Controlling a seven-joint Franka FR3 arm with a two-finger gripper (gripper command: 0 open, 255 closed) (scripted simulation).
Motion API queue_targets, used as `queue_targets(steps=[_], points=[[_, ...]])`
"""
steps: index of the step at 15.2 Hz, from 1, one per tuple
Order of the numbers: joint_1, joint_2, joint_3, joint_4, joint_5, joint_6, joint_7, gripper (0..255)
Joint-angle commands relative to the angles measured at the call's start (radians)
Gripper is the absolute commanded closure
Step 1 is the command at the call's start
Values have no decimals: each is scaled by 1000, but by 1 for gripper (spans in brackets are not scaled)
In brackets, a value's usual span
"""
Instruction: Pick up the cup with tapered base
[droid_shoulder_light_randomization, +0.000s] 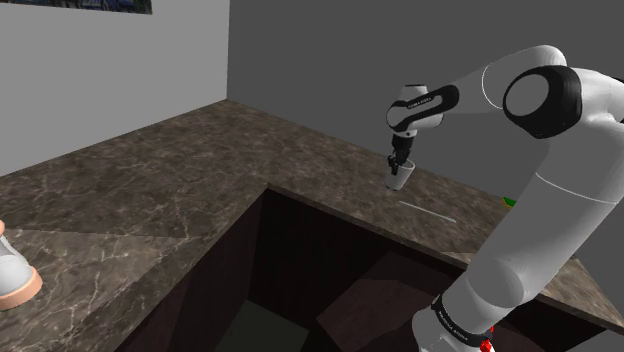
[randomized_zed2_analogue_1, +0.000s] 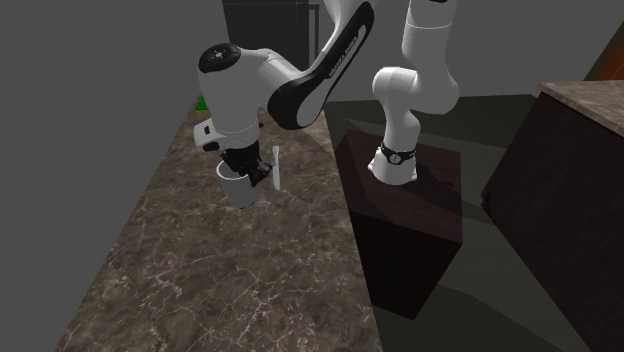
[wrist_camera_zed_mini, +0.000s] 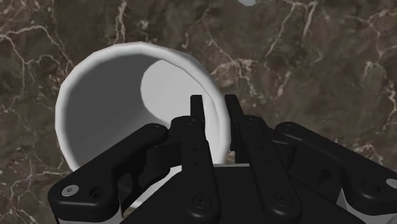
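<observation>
A white cup (wrist_camera_zed_mini: 102, 95) that narrows toward its base rests on, or just above, the dark marble counter (wrist_camera_zed_mini: 318, 63); I cannot tell which. My black gripper (wrist_camera_zed_mini: 214, 105) comes down from above and is shut on the cup's rim, one finger inside the wall and one outside. In the shoulder view the gripper (droid_shoulder_light_randomization: 402, 160) hangs from the white arm with the cup (droid_shoulder_light_randomization: 400, 179) below it, near the counter's inner edge. The second exterior view shows the same grip, gripper (randomized_zed2_analogue_1: 243, 163) over the cup (randomized_zed2_analogue_1: 238, 186).
A thin white stick-like thing (droid_shoulder_light_randomization: 425, 210) lies on the counter close to the cup. A small green object (droid_shoulder_light_randomization: 510, 202) sits farther along. A white and peach object (droid_shoulder_light_randomization: 12, 275) stands at the shoulder view's left edge. The counter (droid_shoulder_light_randomization: 150, 190) wraps around a dark recess holding the stand (randomized_zed2_analogue_1: 405, 215).
</observation>
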Motion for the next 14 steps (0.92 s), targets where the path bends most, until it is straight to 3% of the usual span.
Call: queue_targets(steps=[1,14], points=[[1,-10,-1,9,-2,-18,-2,255],[9,-84,1,105,-16,-184,-14,255]])
